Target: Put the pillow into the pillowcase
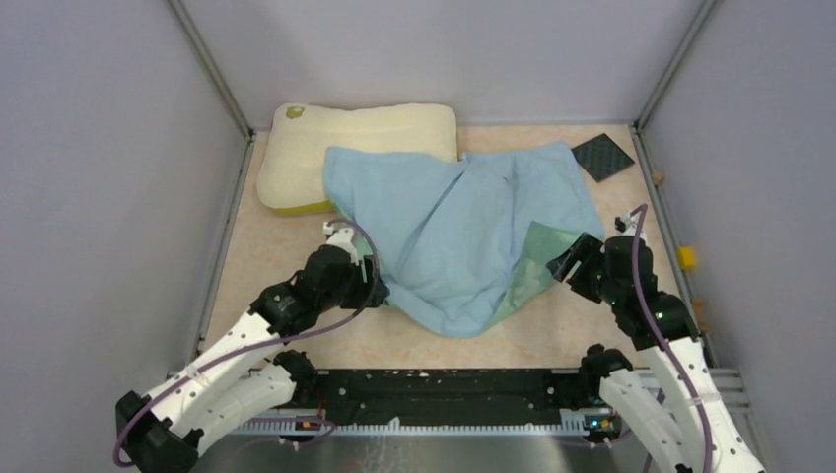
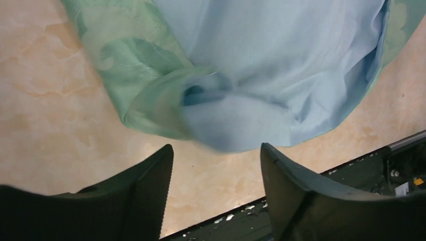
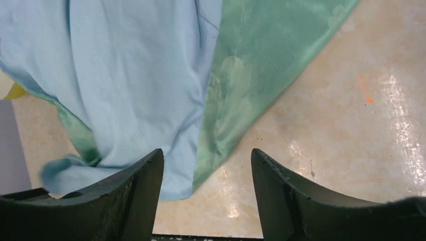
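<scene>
Left gripper [image 2: 216, 148]: fingers spread wide, nothing clamped. A bunched fold of the thin light-blue fabric pillowcase [image 1: 463, 232] sits just ahead of the tips, rolled so the shiny green patterned reverse shows.

Right gripper [image 3: 206, 150]: also wide open and holding nothing. The case's turned-up green corner lies just ahead of the tips.

The case is wrinkled, spread on the beige tabletop [image 3: 326, 125], with its far-left corner overlapping the plump cream-white, yellow-edged pillow [image 1: 365, 133], which lies well beyond the left fingers.
</scene>
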You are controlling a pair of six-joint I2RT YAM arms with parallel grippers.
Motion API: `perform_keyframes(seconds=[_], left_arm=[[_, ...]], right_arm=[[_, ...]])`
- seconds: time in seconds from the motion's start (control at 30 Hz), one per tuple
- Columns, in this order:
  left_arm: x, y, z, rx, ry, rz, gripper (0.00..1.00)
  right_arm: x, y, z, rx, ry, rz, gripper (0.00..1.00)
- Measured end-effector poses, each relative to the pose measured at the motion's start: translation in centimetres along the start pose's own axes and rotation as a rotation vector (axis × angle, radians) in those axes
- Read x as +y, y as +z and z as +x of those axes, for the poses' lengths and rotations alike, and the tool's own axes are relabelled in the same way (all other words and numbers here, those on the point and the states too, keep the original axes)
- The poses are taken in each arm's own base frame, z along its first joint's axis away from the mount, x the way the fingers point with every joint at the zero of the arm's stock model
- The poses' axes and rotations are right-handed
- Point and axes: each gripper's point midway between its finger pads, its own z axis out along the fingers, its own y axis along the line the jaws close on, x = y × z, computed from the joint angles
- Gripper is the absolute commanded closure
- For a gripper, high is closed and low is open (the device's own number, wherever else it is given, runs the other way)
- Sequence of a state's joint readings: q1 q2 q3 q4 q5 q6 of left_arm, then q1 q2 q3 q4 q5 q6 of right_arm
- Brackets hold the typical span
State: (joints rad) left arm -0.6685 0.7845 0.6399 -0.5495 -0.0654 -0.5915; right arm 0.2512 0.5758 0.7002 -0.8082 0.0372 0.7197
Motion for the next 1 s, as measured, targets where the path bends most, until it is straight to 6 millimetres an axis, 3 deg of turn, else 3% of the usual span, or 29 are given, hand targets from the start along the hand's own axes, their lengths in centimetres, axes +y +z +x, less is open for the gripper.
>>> perform_keyframes(seconds=[0.07,0.13,0.27,0.33,0.37,0.47,0.67,1.0], left_arm=[[0.4,-0.3,0.8,0.025,-0.024,-0.014,0.22],[0.2,-0.7,0.0,0.006,-0.03,-0.02,0.19],[-1.2,-1.7,-4.3,-0.093,-0.016,-0.03,0.2],[-1.8,-1.4,-5.9,-0.118,0.0,-0.035,0.21],[-2.0,-1.0,-6.4,-0.121,0.008,-0.037,0.21],[-2.1,1.5,-6.6,-0.087,0.038,-0.069,0.23],[0.2,6.2,-3.3,0.071,0.073,-0.193,0.22],[2.9,7.3,-3.1,0.061,0.083,-0.341,0.18]], right_arm=[[0.5,-0.3,-1.0,-0.024,0.003,-0.003,0.35],[1.1,0.0,-2.0,-0.029,-0.008,0.009,0.35],[2.3,2.2,-4.3,-0.021,-0.065,0.059,0.34],[2.5,5.0,-5.3,0.006,-0.111,0.11,0.34],[2.5,5.4,-5.3,0.012,-0.117,0.115,0.35],[2.0,9.1,-4.3,0.069,-0.18,0.194,0.37],[0.2,15.2,-0.6,0.193,-0.276,0.331,0.4],[-1.0,19.7,0.7,0.216,-0.284,0.391,0.46]])
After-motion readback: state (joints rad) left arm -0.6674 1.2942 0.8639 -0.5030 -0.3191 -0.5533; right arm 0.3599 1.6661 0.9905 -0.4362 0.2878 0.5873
